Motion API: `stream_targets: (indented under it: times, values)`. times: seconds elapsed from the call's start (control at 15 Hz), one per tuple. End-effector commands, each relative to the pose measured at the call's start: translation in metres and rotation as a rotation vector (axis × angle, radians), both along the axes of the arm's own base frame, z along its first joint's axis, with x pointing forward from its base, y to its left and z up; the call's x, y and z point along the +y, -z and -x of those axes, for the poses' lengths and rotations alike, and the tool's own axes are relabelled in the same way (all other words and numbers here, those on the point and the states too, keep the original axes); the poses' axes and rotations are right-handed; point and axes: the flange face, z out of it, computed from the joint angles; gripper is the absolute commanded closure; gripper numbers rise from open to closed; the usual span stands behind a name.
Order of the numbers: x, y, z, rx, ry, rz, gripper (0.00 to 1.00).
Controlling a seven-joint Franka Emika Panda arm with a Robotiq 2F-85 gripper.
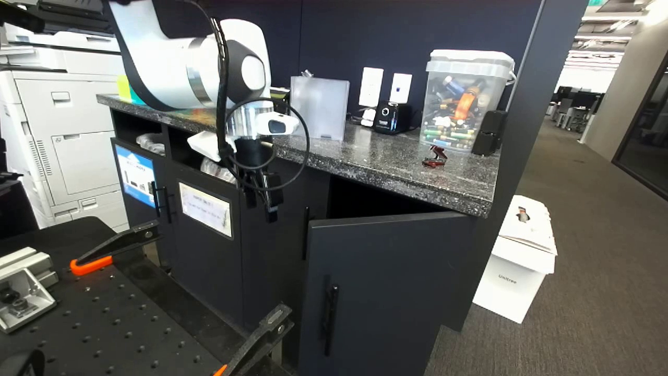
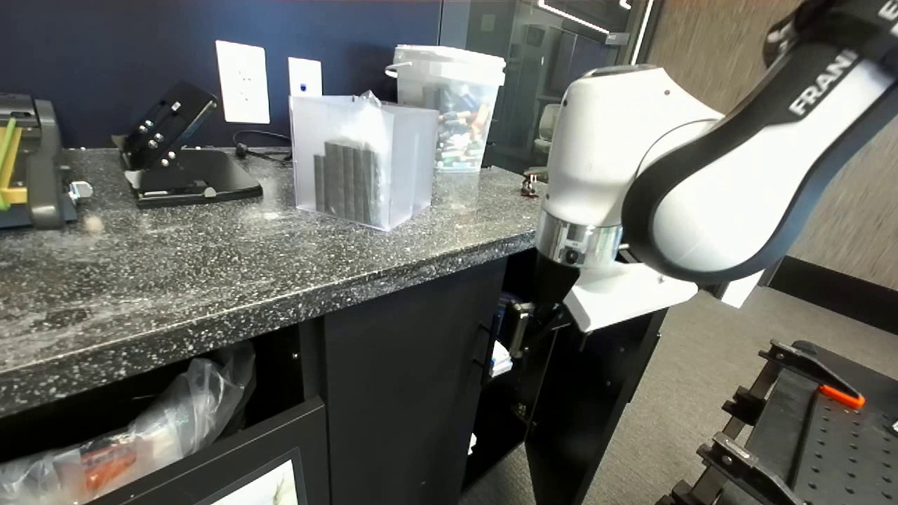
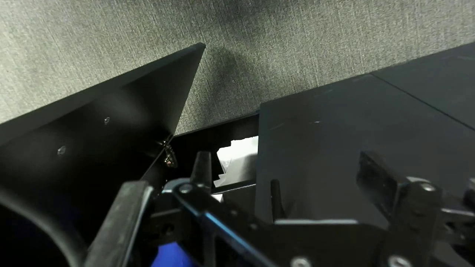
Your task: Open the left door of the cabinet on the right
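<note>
Claw [image 1: 262,206], jaws apart, is hovering near handle [image 1: 306,233] of closed left door [image 1: 272,266], presumably pre-grasp step, next needing to centre, clamp and pull.

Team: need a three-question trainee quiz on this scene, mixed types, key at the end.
1. Multiple choice: which door of the right-hand cabinet stands open?
a) left
b) right
c) both
d) neither

2. True or false: in the wrist view, the gripper is clamped shut on a door handle.

3. Short answer: near which edge of the left door is its bar handle?

Key
1. b: the right door is swung out, while the left one is shut.
2. False: the fingers are spread wide apart.
3. The edge next to the open right door.
</note>
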Motion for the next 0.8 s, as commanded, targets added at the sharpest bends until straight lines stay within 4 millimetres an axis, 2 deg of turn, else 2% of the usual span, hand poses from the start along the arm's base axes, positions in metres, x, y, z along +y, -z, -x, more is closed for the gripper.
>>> stream_targets:
  times: [0.0, 0.2, 0.47, 0.73]
  values:
    - [0.024, 0.031, -0.024, -0.048, 0.011, 0.076, 0.00]
    - [0.032, 0.055, -0.036, -0.094, 0.032, 0.105, 0.00]
    - [0.023, 0.088, -0.049, -0.137, 0.069, 0.167, 0.00]
    - [0.014, 0.110, -0.059, -0.209, 0.093, 0.220, 0.00]
